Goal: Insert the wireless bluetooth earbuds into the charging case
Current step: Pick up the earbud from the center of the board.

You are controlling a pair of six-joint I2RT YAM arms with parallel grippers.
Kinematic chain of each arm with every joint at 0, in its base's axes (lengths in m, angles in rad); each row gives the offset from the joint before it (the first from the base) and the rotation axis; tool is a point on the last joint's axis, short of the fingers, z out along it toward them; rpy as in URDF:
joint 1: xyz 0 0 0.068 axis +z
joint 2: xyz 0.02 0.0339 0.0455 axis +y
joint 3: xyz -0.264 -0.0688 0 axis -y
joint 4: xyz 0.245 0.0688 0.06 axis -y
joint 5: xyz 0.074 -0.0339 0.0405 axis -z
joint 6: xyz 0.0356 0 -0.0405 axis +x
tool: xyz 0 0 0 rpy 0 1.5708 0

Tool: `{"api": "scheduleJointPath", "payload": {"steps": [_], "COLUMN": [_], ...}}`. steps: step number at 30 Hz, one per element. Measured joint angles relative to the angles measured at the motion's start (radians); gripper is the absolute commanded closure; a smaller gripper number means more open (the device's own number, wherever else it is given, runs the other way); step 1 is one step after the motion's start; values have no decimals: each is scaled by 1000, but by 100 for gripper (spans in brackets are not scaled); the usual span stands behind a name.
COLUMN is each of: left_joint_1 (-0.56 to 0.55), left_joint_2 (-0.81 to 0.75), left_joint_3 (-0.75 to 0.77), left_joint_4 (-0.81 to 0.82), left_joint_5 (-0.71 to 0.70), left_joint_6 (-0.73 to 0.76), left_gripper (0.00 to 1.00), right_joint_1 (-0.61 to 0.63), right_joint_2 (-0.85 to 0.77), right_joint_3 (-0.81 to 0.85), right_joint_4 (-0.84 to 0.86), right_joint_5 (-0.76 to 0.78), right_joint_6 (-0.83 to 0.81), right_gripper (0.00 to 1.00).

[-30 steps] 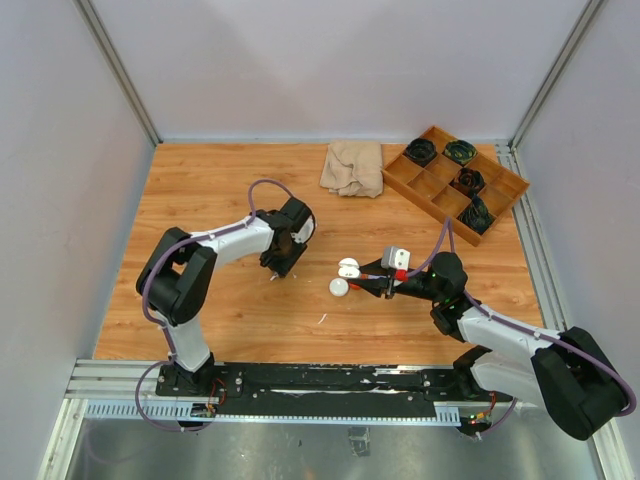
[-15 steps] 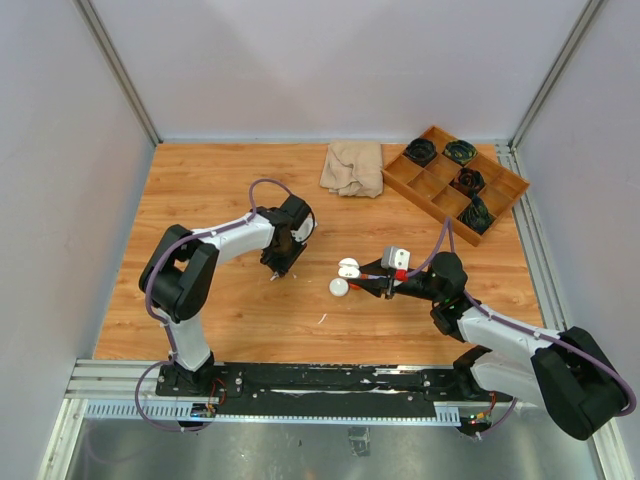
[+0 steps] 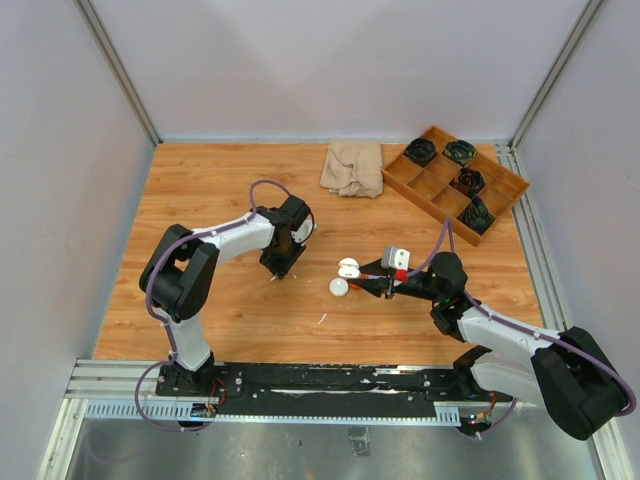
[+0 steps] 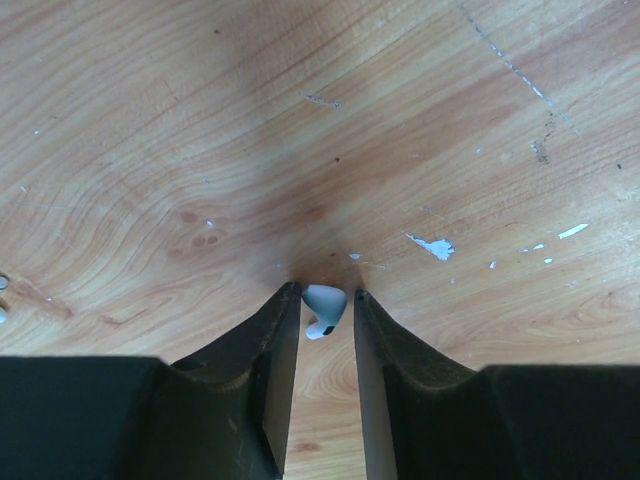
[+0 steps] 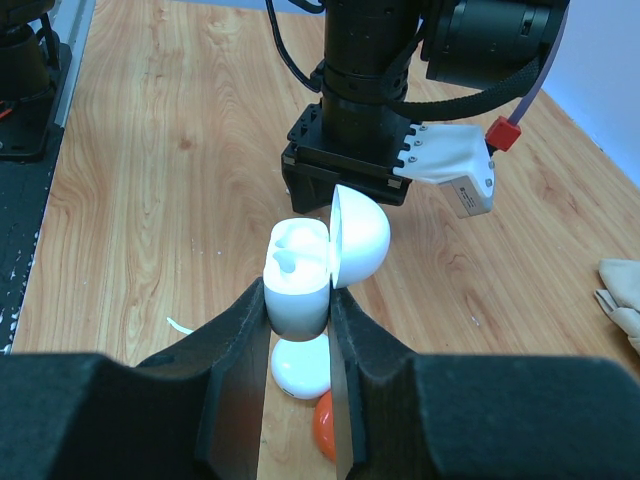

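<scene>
Setting: wood-grain table (image 3: 200, 200) ringed by pale walls (image 3: 330, 70), with two arms reaching in from the near edge.

Left gripper (image 4: 327, 300): fingers drawn nearly together, closing around a small white earbud (image 4: 322, 308) between their tips, just above the scuffed boards.

Earbud: lying between the left fingertips, not yet gripped, its rounded end toward the table.

Right gripper (image 5: 300, 300): clamped on the base of a white charging case (image 5: 298, 290), one finger on each side of it.

Charging case: held upright at the right fingertips with its lid (image 5: 362, 235) swung open to the right. White moulded wells show inside, but whether an earbud sits in them cannot be told.

Below the right fingers: a second white case (image 5: 300, 368) lies on the table directly under the held one, with an orange object (image 5: 325, 432) just beside it.

Ahead of the right gripper: the left arm's wrist, close beyond the open lid.

Between the grippers: a stretch of table, the two near each other but apart.

Far beyond the right gripper: a wooden compartment tray (image 3: 400, 180) holding dark items, with a beige cloth (image 3: 352, 167) touching its left end.
</scene>
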Motion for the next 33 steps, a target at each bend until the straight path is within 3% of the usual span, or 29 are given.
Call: {"api": "scheduleJointPath", "payload": {"steps": [10,18,27,33], "left_joint_1": [1,5,1,-58], "left_joint_2": [6,-23,-270,-426], "left_joint_3": [8,9,-72,-179], "left_joint_4": [-11,3,158,290], "left_joint_5": [16,44,79,41], "left_joint_6": [-21,-119,-294,-435], "left_gripper": [82,81,84,84], "right_joint_1": [0,0,17,31], "right_joint_2": [0,-3,-9,-9], "right_joint_3": [0,0,0,0], "right_joint_4": [0,2,21,32], "right_joint_5": [0,0,26,69], "right_joint_6": [0,4,19,18], "right_gripper": [98,98,99,99]}}
